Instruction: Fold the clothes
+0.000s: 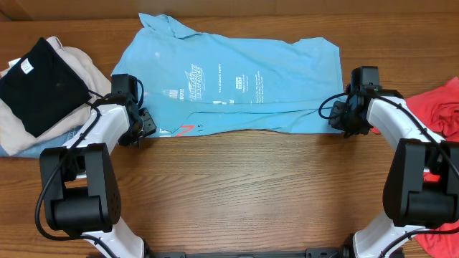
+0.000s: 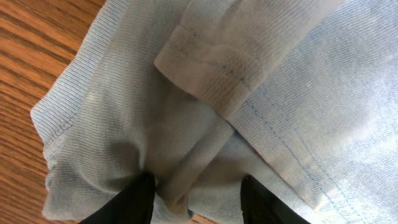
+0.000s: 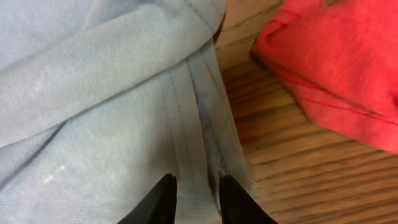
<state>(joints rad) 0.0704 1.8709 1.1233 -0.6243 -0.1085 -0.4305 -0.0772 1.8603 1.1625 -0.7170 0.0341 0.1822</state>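
Straddling the sky-blue T-shirt [image 1: 237, 79] at opposite edges, left pincer [image 2: 198, 188] and right pincer [image 3: 197, 186] each sit part open around bunched fabric on the tabletop [image 1: 251, 186].

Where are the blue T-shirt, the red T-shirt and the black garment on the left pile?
light blue T-shirt [image 1: 229, 75], overhead view, mid-chest at the lettering.
coral-red T-shirt [image 1: 445, 107], overhead view, bunched part at the right edge.
black garment [image 1: 39, 86], overhead view, its middle.
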